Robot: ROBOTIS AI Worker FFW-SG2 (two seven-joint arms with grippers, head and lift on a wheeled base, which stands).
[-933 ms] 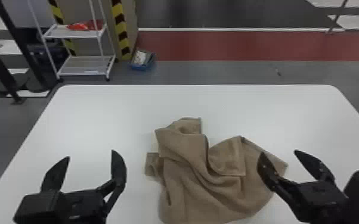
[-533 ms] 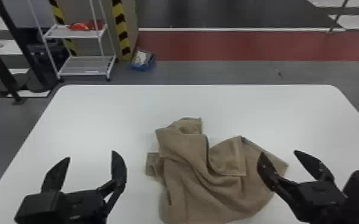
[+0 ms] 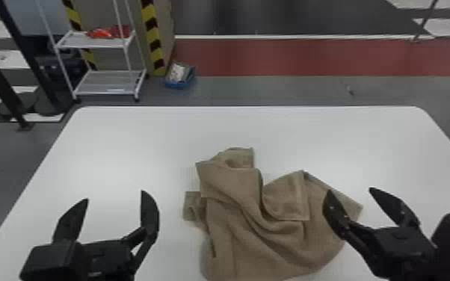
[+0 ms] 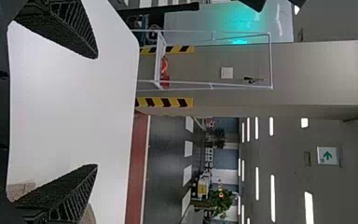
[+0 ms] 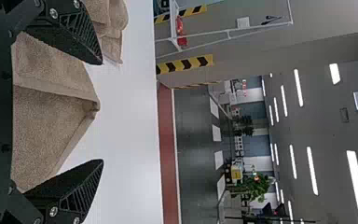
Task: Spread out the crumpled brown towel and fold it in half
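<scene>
The brown towel (image 3: 250, 224) lies crumpled on the white table, with folds bunched at its back left and a corner flap turned over at its right. Left of the towel, apart from it, my left gripper (image 3: 114, 201) is open and holds nothing. Over the towel's right edge my right gripper (image 3: 351, 194) stands open and empty. In the left wrist view the spread left gripper (image 4: 95, 112) has a bit of towel (image 4: 21, 190) beside one finger. In the right wrist view the towel's corner (image 5: 51, 112) shows between the fingers of the right gripper (image 5: 102, 112).
The white table (image 3: 142, 142) extends behind and to the left of the towel. Beyond its far edge stand a wire shelf (image 3: 104, 80) and a blue bin (image 3: 179, 76) on the floor.
</scene>
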